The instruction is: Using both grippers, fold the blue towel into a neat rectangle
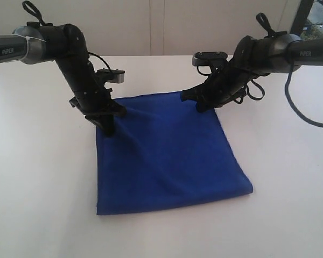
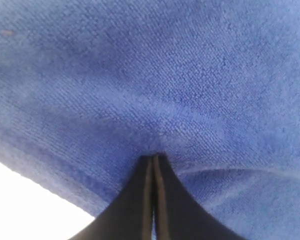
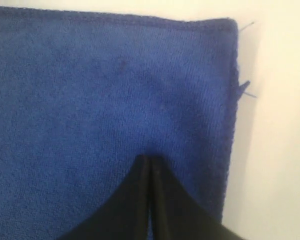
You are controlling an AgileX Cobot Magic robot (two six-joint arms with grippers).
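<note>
With the blue towel (image 1: 172, 161) lying in the frame's middle on the white counter (image 1: 37, 183), the left hand (image 1: 109, 130) and right hand (image 1: 201, 107), each with fingers pressed together, are touching its upper-left and upper-right corners, likely needing matched, level travel to keep edges aligned.

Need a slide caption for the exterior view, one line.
Left gripper and right gripper, both shut, pinch the blue towel near its far corners on the white table.
</note>
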